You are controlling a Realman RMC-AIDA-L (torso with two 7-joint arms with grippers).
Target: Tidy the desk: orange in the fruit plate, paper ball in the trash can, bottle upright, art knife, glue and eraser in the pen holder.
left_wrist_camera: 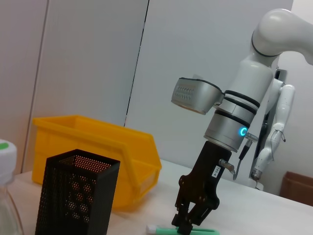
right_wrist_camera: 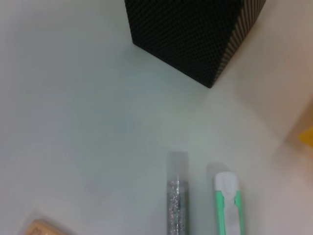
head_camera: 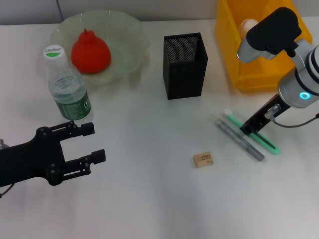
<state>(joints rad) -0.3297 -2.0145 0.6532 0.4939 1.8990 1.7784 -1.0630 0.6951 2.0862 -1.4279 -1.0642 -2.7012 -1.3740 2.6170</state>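
The fingers (head_camera: 92,129) of the black left gripper (head_camera: 94,143) are seen spread apart with nothing between them, held above the near left part of the white desk (head_camera: 149,199). The black right gripper (head_camera: 247,130) is lowered at the right onto the green-and-white art knife (head_camera: 251,132), and its fingertips are seen straddling the knife's middle in the left wrist view (left_wrist_camera: 185,226); whether the knife is actually clamped cannot be told. Just left of the knife, and lying parallel with it, the clear glitter-filled glue tube (head_camera: 239,139) is found flat on the desk. The tiny tan rectangular eraser (head_camera: 203,159) is placed on the desk nearer and left of the glue, well apart from both grippers. The tall square black metal-mesh pen holder (head_camera: 185,64) is stood upright at the far centre. To its right, at the far right edge, the bright yellow rectangular plastic trash can (head_camera: 234,55) is partly hidden behind the right arm, and a pale crumpled paper ball (head_camera: 247,25) is seen inside it. At the far left, the red-orange round orange (head_camera: 90,53) is held in the wide translucent pale-green fruit plate (head_camera: 127,30). The small clear plastic bottle (head_camera: 67,84) with a dark green label and white cap is stood upright just near of the plate, beyond the left gripper.
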